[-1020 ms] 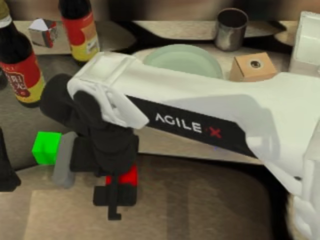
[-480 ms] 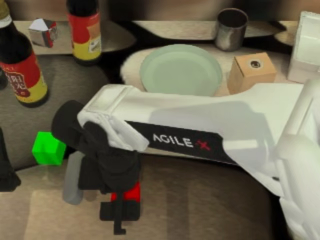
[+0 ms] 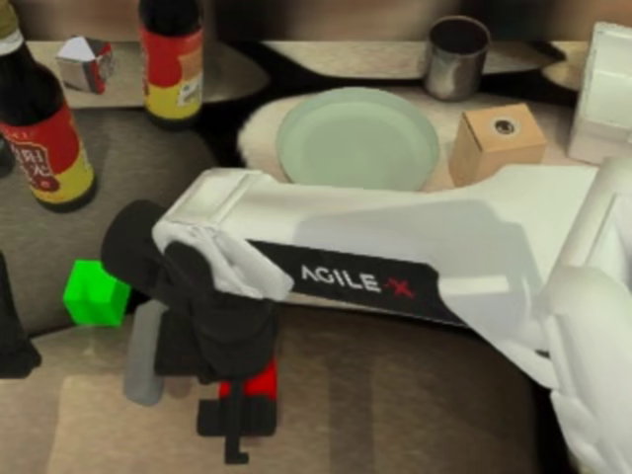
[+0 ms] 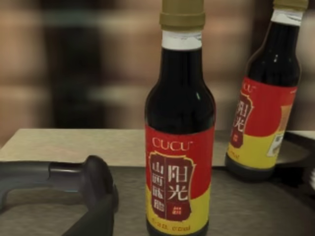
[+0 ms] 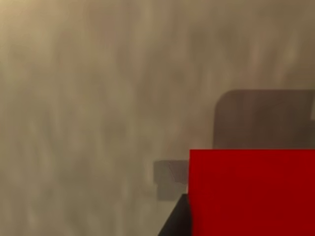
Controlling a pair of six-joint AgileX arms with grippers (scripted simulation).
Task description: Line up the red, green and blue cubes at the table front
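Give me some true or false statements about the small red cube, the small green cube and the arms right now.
1. The right gripper is over the small red cube at the table front. True.
2. The small green cube lies right of the red cube. False: it lies left.
3. The pale green round plate holds the green cube. False: the plate holds nothing.
4. The left gripper sits at the table's left edge. True.
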